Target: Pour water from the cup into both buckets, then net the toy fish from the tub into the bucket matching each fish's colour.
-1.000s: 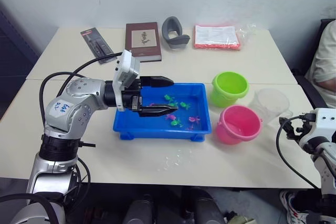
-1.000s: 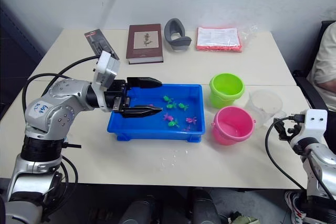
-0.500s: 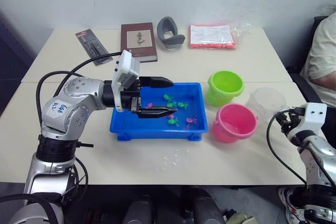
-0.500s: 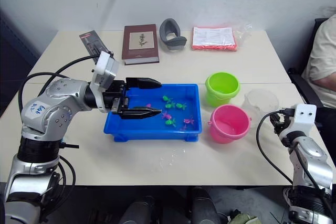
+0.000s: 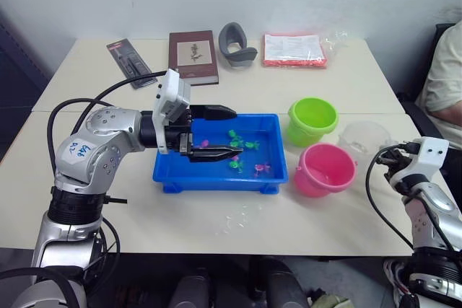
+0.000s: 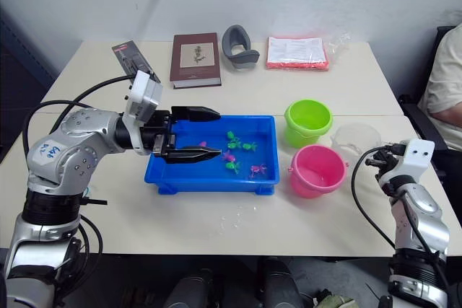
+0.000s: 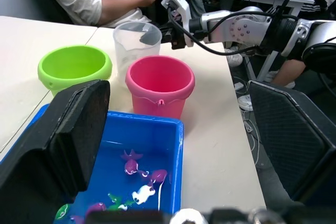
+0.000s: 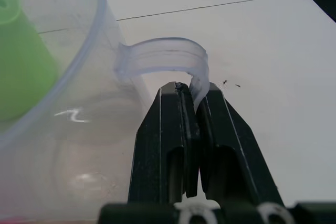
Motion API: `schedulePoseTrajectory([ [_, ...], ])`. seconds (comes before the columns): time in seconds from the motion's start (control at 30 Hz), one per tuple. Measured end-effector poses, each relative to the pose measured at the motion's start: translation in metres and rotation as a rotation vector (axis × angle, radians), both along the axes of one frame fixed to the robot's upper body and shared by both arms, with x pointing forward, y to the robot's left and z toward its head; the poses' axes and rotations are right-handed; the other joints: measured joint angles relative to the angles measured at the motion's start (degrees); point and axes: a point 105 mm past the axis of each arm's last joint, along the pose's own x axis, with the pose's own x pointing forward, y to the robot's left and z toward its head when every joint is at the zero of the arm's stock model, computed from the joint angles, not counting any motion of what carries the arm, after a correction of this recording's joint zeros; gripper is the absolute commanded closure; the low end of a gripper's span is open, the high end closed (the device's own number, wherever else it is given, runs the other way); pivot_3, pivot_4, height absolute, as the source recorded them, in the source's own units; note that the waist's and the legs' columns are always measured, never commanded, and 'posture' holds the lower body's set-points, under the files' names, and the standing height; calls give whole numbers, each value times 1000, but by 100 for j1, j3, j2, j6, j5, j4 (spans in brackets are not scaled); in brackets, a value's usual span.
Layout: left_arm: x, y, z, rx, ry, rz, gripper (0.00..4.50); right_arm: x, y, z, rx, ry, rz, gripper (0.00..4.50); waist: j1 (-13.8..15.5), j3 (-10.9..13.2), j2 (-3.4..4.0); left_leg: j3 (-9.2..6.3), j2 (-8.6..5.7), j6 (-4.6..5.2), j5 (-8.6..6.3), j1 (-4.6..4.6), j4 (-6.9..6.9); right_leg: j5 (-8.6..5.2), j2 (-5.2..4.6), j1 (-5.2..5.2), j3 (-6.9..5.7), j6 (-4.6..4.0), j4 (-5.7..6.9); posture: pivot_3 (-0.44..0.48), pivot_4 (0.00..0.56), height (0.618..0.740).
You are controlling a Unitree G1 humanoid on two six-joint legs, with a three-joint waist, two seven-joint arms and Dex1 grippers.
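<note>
The clear cup (image 5: 363, 137) stands at the table's right, behind the pink bucket (image 5: 326, 169) and right of the lime-green bucket (image 5: 312, 120). My right gripper (image 8: 194, 90) is shut on the cup's curved handle (image 8: 163, 59), and it also appears beside the cup (image 6: 355, 137) as my right gripper (image 5: 388, 158). The blue tub (image 5: 216, 182) lies mid-table with several green and pink toy fish (image 5: 243, 155) in water at its right half. My left gripper (image 5: 238, 132) hovers open over the tub's left part, fingers pointing right, with nothing between them.
Along the back lie a brown book (image 5: 193, 56), a grey curved object (image 5: 238, 43), a pink packet (image 5: 292, 50) and a black packaged item (image 5: 130, 63). Water drops (image 5: 234, 218) lie on the table in front of the tub. A person (image 5: 447, 70) sits at the right edge.
The camera view has shifted a little. My right wrist has moved slightly in toward the cup. The left arm holds its place over the tub.
</note>
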Motion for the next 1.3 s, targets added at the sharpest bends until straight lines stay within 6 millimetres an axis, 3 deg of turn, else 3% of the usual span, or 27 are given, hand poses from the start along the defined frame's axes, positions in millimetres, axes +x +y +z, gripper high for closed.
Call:
schedulePoseTrajectory([
  [0.2,-2,1,-5,3,12,3,0,-17,-11,56,-182,-96,9,4470,-8,1,2,1,1,-2,1,2,-1,0,2,-2,2,0,2,0,150,740],
  [0.37,-4,-1,-7,3,3,-7,0,-30,8,83,-456,-120,104,4470,3,1,2,2,0,-4,1,2,-2,-1,4,-1,3,3,1,0,150,740],
  [0.6,-6,-5,-9,1,-1,-33,0,-32,30,95,-762,-163,158,4470,10,2,1,7,-1,-5,1,2,-2,0,5,-2,7,4,0,0,150,740],
  [0.77,-7,-7,-7,-6,-11,-47,0,-35,44,111,-1147,-222,174,4470,5,2,0,8,-1,-8,3,4,-1,0,8,-1,8,5,0,0,150,740],
  [0.9,-7,-8,-8,-10,-9,-51,0,-37,55,113,-1331,-278,182,4470,5,2,0,10,0,-13,6,6,-1,-1,8,-1,10,5,1,0,150,740],
  [1.3,-5,-9,-9,-23,0,-40,0,-35,59,109,-1444,-321,197,4470,3,3,-1,10,0,-16,9,9,1,-1,11,1,12,5,3,0,150,740],
])
